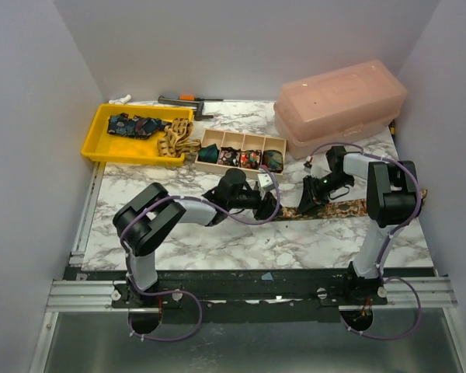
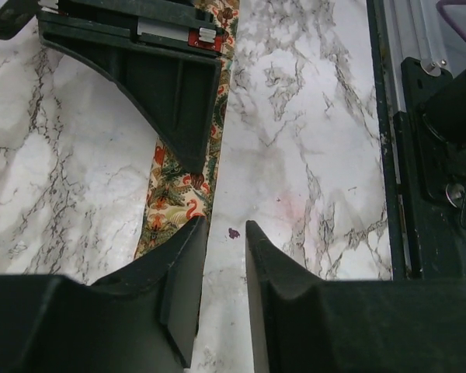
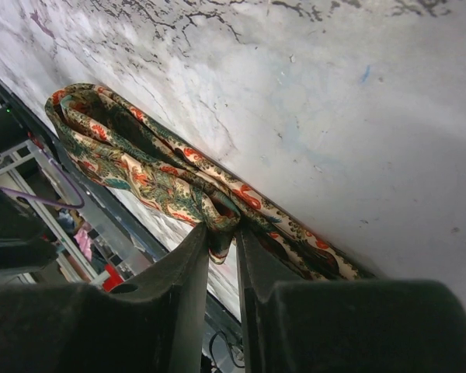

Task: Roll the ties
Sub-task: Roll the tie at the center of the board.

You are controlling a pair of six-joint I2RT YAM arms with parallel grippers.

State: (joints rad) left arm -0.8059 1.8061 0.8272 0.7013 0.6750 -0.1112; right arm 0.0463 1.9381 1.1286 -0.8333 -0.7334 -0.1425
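Cloth that slick-looking worried me: the right tool pinched just a bunched fold of the floral tie stretched along the marble bench, while the left tool, narrowly parted and empty beside it, could let any roll spring loose.

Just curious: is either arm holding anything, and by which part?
The right jaws pinch the tie at a bunched fold; the left jaws hold nothing.
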